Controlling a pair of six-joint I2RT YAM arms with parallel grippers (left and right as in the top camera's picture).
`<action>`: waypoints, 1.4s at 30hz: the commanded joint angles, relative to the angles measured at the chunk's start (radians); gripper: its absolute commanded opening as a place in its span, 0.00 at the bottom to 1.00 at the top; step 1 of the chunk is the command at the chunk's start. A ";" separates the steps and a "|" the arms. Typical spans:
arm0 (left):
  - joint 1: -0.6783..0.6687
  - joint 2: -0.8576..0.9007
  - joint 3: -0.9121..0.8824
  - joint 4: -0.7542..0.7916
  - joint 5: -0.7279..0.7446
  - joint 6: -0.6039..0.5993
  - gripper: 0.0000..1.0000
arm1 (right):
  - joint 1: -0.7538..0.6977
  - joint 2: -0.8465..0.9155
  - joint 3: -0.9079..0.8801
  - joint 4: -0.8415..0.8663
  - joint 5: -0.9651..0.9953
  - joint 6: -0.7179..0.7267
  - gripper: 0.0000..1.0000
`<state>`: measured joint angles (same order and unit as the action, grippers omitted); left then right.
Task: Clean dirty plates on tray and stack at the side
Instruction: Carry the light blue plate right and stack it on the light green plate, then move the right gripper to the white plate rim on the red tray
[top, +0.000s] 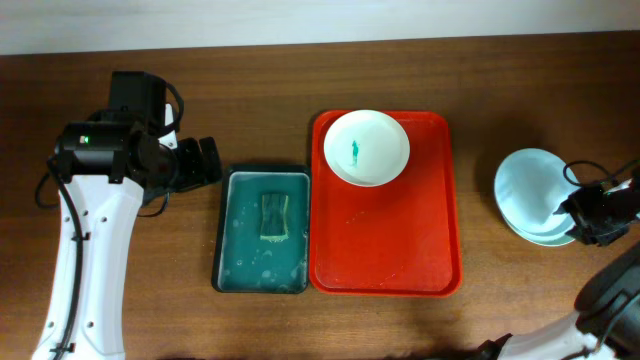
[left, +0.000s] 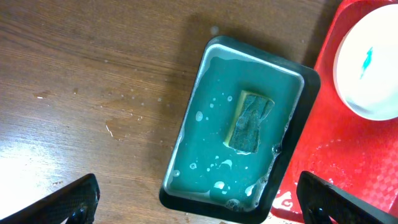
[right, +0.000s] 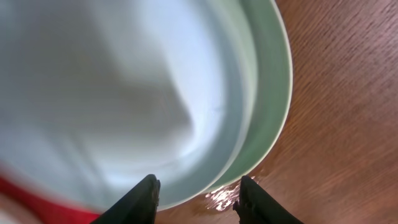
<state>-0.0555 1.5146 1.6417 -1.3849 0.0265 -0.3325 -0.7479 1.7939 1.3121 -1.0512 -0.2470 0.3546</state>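
- One dirty plate (top: 366, 148), its teal smear (top: 355, 152) not yet wiped, lay at the far end of the tray (top: 385, 240) in the middle of the bench. Its low rim could be missed in a grasp, and the plate could be pushed across the wet tray instead of lifted.
- The left fingers (top: 210, 165) were held wide apart and empty by the far left corner of the basin (top: 218, 240). If the sponge (top: 274, 217) were lifted dripping, water could be carried onto the bench.
- The right fingers (top: 578, 212) were parted with nothing clamped, at the right side of the two stacked plates (top: 530, 195) near the right edge of the bench. The upper plate sat off-centre, so it could be dragged or tipped if its rim were caught.
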 joint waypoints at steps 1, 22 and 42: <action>0.004 -0.004 0.015 0.000 0.004 0.005 0.99 | 0.061 -0.240 0.014 -0.009 -0.058 -0.031 0.44; 0.004 -0.004 0.015 0.000 0.004 0.005 0.99 | 0.877 0.154 0.014 0.633 0.169 -0.179 0.45; 0.004 -0.004 0.015 0.000 0.004 0.005 0.99 | 0.734 -0.166 0.009 -0.059 0.025 -0.081 0.04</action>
<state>-0.0555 1.5146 1.6421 -1.3869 0.0265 -0.3325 -0.0250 1.7527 1.3247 -0.9840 -0.2306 0.2878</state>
